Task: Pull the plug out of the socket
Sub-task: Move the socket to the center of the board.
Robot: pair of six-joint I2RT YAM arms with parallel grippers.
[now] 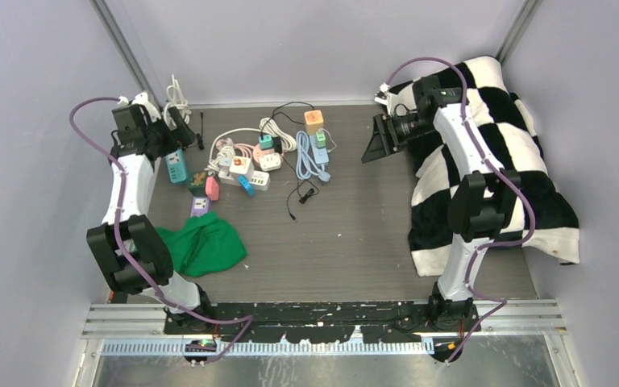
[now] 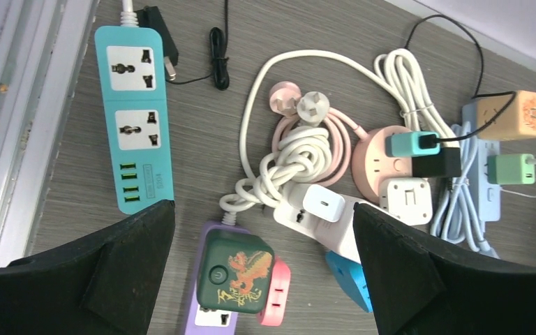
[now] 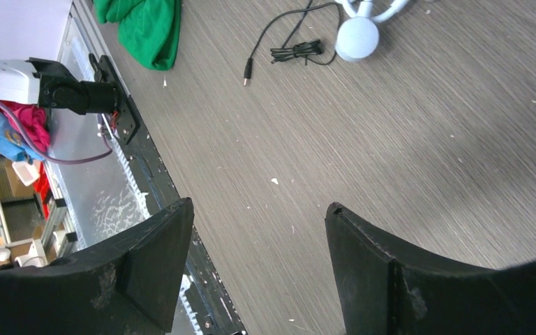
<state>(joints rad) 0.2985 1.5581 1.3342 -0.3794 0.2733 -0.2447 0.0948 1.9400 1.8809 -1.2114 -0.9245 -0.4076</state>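
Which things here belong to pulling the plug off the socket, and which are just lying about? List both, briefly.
Job, probably:
- dark green plug
- purple power strip it sits in
- left gripper, jaws open over that plug

Lying about:
- teal power strip, visible sockets empty
- green cloth
- checkered blanket
- loose black cable

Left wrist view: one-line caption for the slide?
Open left jaws above the dark green adapter on the purple strip, teal power strip nearby.

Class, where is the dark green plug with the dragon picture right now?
Left wrist view, bottom centre: the dark green plug sits on the purple socket strip, a pink adapter just right of it.
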